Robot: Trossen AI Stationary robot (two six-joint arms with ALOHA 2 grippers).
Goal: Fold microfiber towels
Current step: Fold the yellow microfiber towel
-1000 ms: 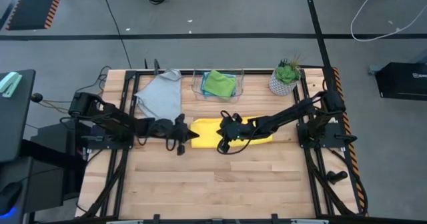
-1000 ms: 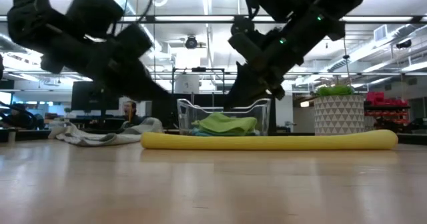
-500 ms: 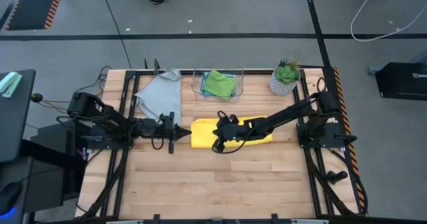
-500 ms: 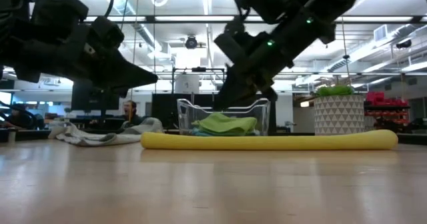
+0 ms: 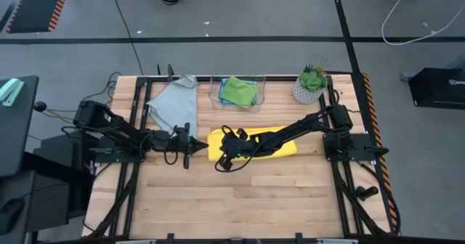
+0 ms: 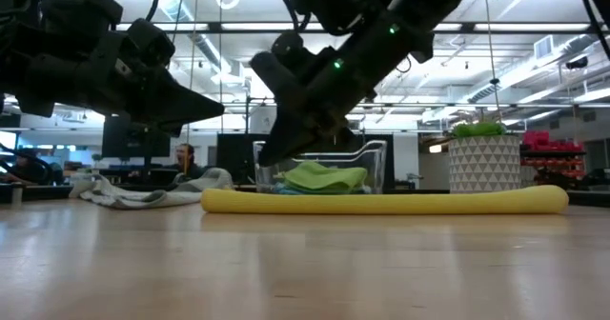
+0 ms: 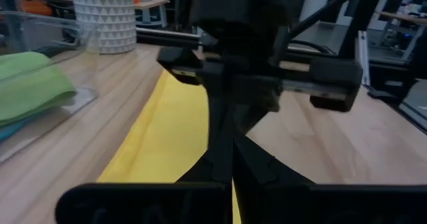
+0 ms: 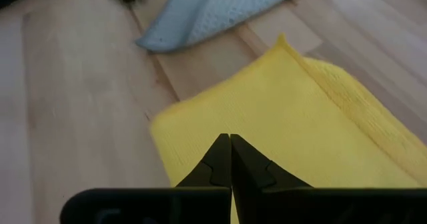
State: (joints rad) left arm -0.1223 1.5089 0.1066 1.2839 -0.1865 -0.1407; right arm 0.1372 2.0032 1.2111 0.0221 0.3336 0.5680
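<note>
The yellow towel [image 5: 256, 143] is lying folded into a long rectangle in the middle of the tabletop [image 5: 240, 200], with one pincer at each side of its left end. Furthest left, the grey towel [image 5: 174, 103] is lying loosely spread at the back left of the tabletop, touched by neither arm. Just in front of it, the left pincer [image 5: 201, 147] is hovering above the wood with its fingers pressed together on nothing, its tip pointing at the yellow towel's left edge and standing just short of it. The right pincer [image 5: 220, 162] is reaching across the yellow towel from the right and hanging over that towel's front left corner, its fingers likewise drawn together and empty; the right wrist view shows the joined tips [image 8: 230, 159] directly above the yellow cloth, close to its corner. Behind the yellow towel, the green towel [image 5: 238, 91] is sitting folded in a clear bin [image 5: 262, 99] at the back of the tabletop, on top of a light blue towel [image 5: 250, 100] of which only an edge is showing. To the right of the bin a potted plant [image 5: 311, 84] is standing in a white pot.

Compared with a second ago, the left pincer is sitting further back to the left, off the yellow towel's end, while the right pincer is now further left along the towel, from near its middle to its left corner. The yellow towel itself is lying as before.
</note>
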